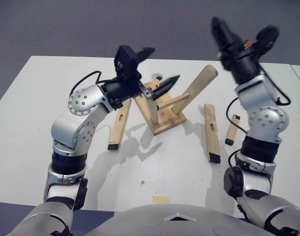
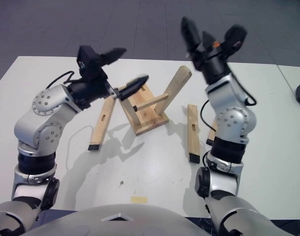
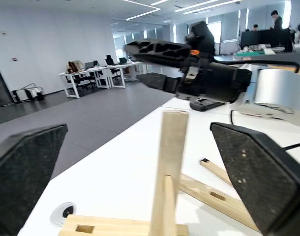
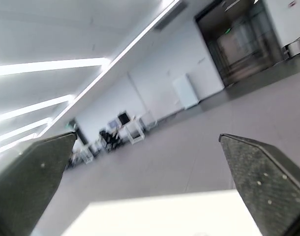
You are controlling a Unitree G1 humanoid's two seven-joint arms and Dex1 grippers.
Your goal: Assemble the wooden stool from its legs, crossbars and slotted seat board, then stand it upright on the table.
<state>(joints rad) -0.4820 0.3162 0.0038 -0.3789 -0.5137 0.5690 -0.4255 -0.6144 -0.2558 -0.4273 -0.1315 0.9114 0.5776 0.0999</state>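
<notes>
The partly built pale wooden stool (image 1: 165, 118) rested at the middle of the white tabletop (image 1: 189, 167), with one leg slanting upward. Your left tool (image 1: 162, 65) hovered just above it, its fingers spread wide and gripping nothing. Your right tool (image 1: 244, 29) was raised high, wide open and empty. A loose slotted wooden leg (image 1: 120, 123) lay to the stool's left. A second slotted leg (image 1: 211, 132) and a short wooden bar (image 1: 232, 130) lay to its right.

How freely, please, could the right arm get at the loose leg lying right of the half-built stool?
Probably yes: the right gripper is raised and open, and nothing covers the loose leg.
</notes>
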